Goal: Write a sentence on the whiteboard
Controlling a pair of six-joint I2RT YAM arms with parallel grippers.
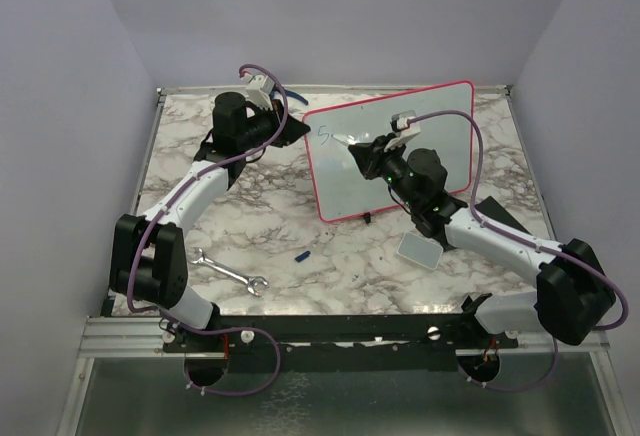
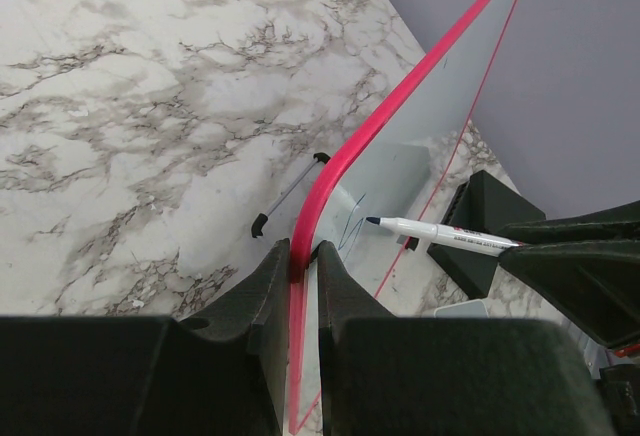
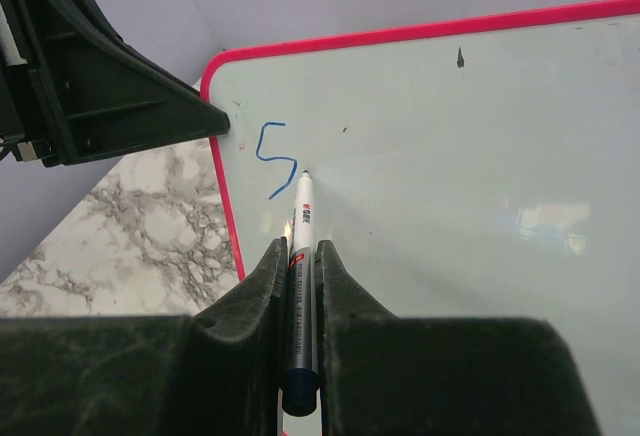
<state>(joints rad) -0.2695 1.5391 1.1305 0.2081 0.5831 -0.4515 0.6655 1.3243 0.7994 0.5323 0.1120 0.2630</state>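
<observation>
The whiteboard (image 1: 440, 131) stands upright on the marble table, white with a red-pink frame (image 2: 345, 171). My left gripper (image 2: 303, 256) is shut on its left edge, near the top corner, also in the top view (image 1: 290, 121). My right gripper (image 3: 300, 251) is shut on a white marker (image 3: 303, 221) with a blue tip. The tip rests on the board face (image 3: 460, 156) just right of the writing. The sentence (image 3: 275, 156) stands as a single blue letter S near the top left corner (image 1: 323, 134). In the left wrist view the marker (image 2: 440, 233) points at a blue stroke (image 2: 352, 226).
A metal wrench (image 1: 228, 271) lies at the front left of the table. A small blue cap (image 1: 304, 254) lies in front of the board. A small grey pad (image 1: 420, 250) lies under my right arm. A thin black-footed leg (image 2: 290, 191) sticks out behind the board.
</observation>
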